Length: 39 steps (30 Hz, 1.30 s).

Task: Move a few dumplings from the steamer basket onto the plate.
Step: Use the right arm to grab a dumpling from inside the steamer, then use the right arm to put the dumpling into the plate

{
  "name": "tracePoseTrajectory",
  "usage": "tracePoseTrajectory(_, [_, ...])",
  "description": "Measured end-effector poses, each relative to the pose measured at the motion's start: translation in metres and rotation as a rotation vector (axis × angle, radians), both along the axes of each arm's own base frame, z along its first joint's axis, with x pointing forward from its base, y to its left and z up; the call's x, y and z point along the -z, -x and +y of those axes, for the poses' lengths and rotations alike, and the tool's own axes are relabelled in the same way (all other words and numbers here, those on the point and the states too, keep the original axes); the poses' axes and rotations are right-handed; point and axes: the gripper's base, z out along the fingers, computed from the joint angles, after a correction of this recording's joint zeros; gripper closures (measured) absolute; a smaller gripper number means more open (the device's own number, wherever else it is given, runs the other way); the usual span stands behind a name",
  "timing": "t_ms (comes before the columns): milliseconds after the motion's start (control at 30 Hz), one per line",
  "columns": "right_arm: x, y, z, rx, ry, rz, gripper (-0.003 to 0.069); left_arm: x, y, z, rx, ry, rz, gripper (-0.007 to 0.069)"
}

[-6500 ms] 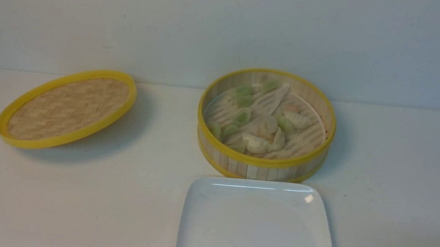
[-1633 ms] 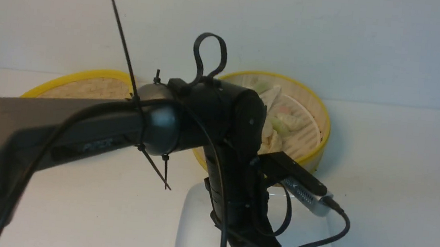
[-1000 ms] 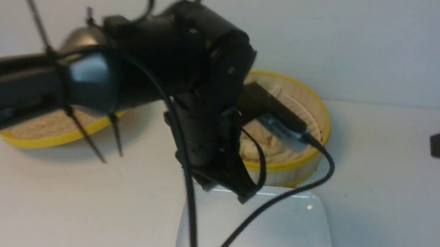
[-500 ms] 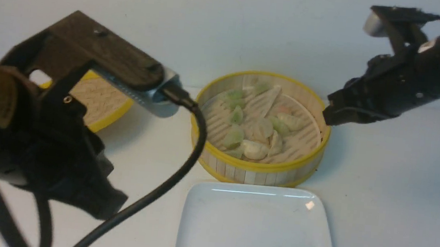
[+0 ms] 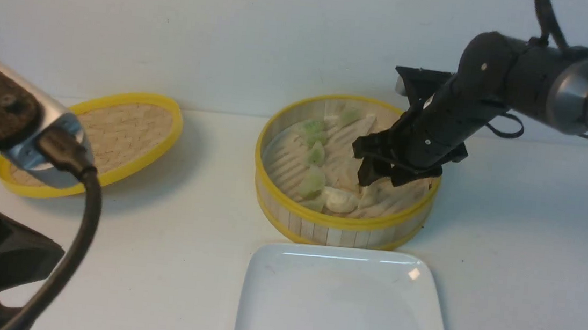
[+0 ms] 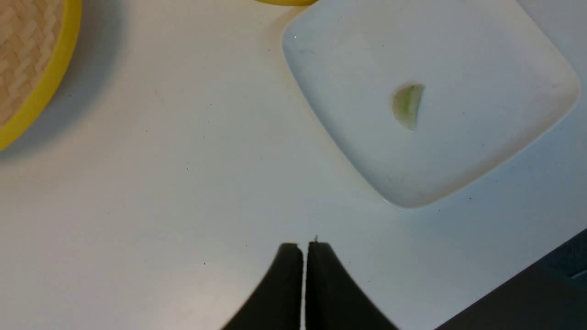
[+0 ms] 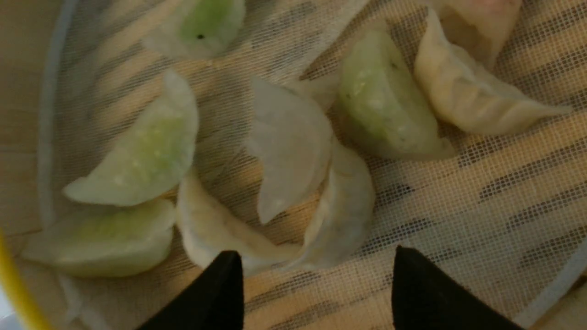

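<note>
The plate (image 5: 346, 299) lies before the steamer basket (image 5: 341, 230), lid (image 5: 96, 140) left.

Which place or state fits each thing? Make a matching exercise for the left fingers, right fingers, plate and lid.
1 left fingers
2 right fingers
3 plate
4 lid

a open over dumplings in the steamer basket
b holds one green dumpling
c shut above the table
d left of the steamer basket

Pairs: 1-c, 2-a, 3-b, 4-d

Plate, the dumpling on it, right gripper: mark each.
plate (image 6: 481, 59), left wrist view, bare glazed surface away from the food.
dumpling on the plate (image 6: 407, 106), left wrist view, middle of its green body.
right gripper (image 7: 316, 259), right wrist view, midway between its open fingertips.
</note>
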Motion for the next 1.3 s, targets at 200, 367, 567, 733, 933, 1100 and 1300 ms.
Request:
tracePoseTrajectory(200, [0.024, -0.010, 0.002, 0.020, 0.010, 0.007, 0.0258, -0.002, 0.001, 0.004, -0.009, -0.011, -0.026, 0.0631])
tracePoseTrajectory(367, [0.028, -0.010, 0.004, 0.018, 0.004, 0.016, 0.0430, -0.002, 0.000, 0.005, -0.014, -0.021, -0.035, 0.0631])
tracePoseTrajectory(567, [0.009, -0.008, 0.002, -0.041, 0.045, 0.045, 0.0479, -0.002, 0.000, 0.005, -0.014, -0.021, -0.035, 0.0631])
tracePoseTrajectory(733, [-0.054, 0.003, -0.002, -0.074, 0.045, -0.013, 0.0479, -0.002, 0.000, 0.005, -0.013, -0.025, -0.038, 0.0631])
tracePoseTrajectory(933, [-0.126, 0.032, -0.015, -0.090, 0.046, -0.115, 0.0479, -0.002, -0.002, 0.008, -0.020, -0.053, -0.062, 0.0631])
tracePoseTrajectory(1100, [-0.152, 0.074, -0.023, -0.106, 0.032, -0.134, 0.0479, -0.003, -0.004, 0.010, -0.032, -0.079, -0.086, 0.0631])
tracePoseTrajectory(1300, [-0.107, 0.139, 0.004, -0.204, 0.063, 0.037, 0.0479, -0.005, -0.006, 0.009, -0.028, -0.060, -0.113, 0.0631])
